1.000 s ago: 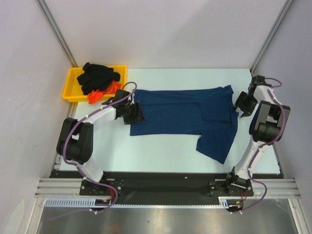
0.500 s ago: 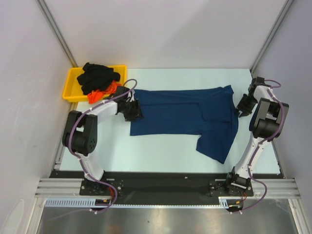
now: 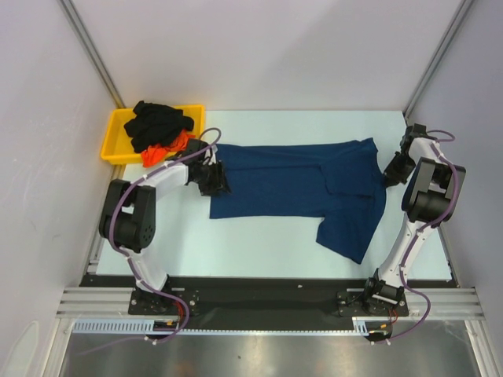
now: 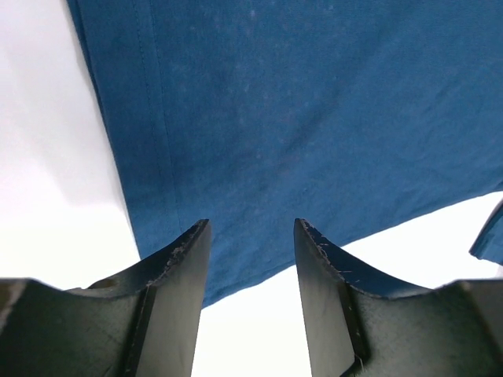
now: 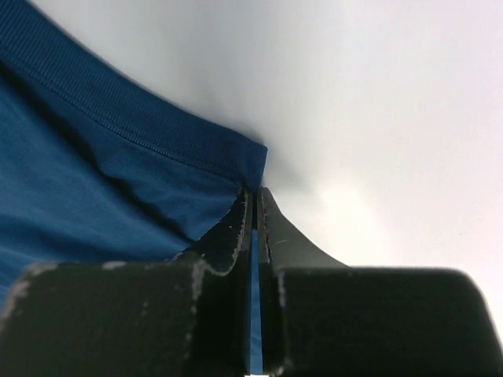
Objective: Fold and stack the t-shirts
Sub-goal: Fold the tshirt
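Observation:
The navy blue t-shirt [image 3: 299, 184] lies spread flat across the table, with one part folded down at the front right. My left gripper [image 3: 216, 179] is at the shirt's left edge. In the left wrist view it [image 4: 251, 228] stands open, its fingertips over the edge of the blue cloth [image 4: 314, 118] and nothing pinched between them. My right gripper [image 3: 391, 167] is at the shirt's right edge. The right wrist view shows it [image 5: 257, 192] shut on a corner of the blue cloth [image 5: 78, 157], with a strip of blue between the jaws. A black t-shirt [image 3: 157, 122] and an orange-red one [image 3: 177, 143] are heaped at the back left.
The yellow tray [image 3: 114, 133] at the back left corner holds the black and orange-red heap, just behind my left arm. Grey walls and metal frame posts close in the table on both sides and at the back.
My right gripper has closed on the shirt's right edge. The left gripper's jaws have narrowed a little, and the left arm's elbow has swung back.

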